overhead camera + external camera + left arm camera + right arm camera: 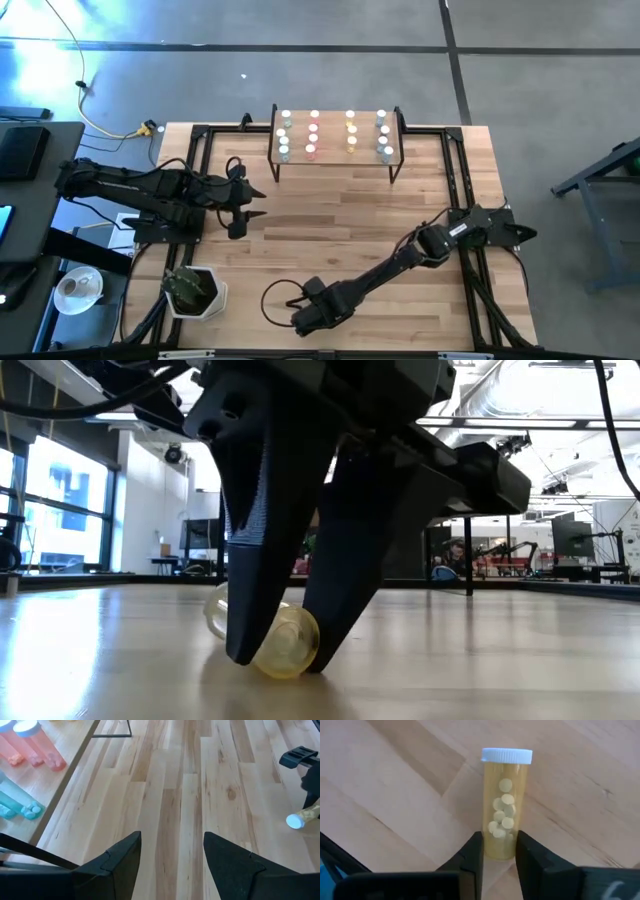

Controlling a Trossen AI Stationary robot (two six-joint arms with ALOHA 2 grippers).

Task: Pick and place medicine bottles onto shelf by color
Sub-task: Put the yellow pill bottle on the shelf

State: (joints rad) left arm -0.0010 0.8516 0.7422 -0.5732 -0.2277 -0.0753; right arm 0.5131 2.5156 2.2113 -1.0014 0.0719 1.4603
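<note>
A yellow medicine bottle (504, 810) with a white cap (507, 755) lies on its side on the table near the front edge. My right gripper (498, 845) is down over it, shut on its body; the low view shows the same bottle (287, 647) between the two fingers. The shelf (335, 160) stands at the table's far edge, and on it are rows of medicine bottles: green (284, 135), pink (313, 135), yellow (351, 133) and blue (383, 135). My left gripper (172, 852) hangs open over bare table at the left and touches nothing. My right gripper pinches the yellow bottle's body near its bottom end (500, 851), the end away from the cap, between its two fingers (250, 630). The fingers come from above, pointing steeply down, and lie across the bottle. The bottle rests on its side on the table.
A white pot with a dark plant (195, 290) stands at the table's front left. A black cable loop (272, 300) lies beside my right gripper. Black frame rails (455, 170) run along both sides of the table. Bare wood lies between the shelf and the grippers.
</note>
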